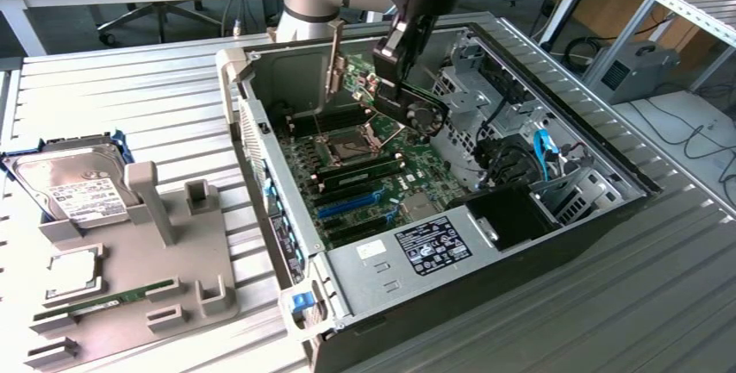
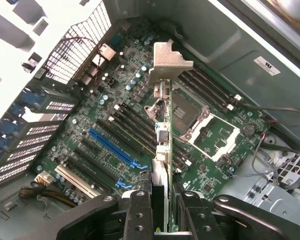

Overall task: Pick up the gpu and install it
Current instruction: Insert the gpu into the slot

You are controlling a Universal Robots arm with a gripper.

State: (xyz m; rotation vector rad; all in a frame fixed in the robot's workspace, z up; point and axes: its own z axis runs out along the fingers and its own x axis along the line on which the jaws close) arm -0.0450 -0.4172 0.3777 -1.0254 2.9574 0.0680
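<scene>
Black two-finger pincer [image 2: 162,202] about half closed, clamped on the thin green-board gpu with black cooler [image 2: 165,145]. The card is edge-on, its long axis running straight out from the fingers to its silver end bracket [image 2: 170,60]. It hangs above the green motherboard [image 2: 85,150], not seated. The long blue slot [image 2: 115,147] lies off to one side, apart. The open grey metal computer case [image 1: 247,106] walls it in; cables crowd the exterior view's right.

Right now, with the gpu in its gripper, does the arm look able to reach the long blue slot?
Probably yes. The gripper holds the gpu over the motherboard, the case lies open, and nothing stands above the blue slot.
</scene>
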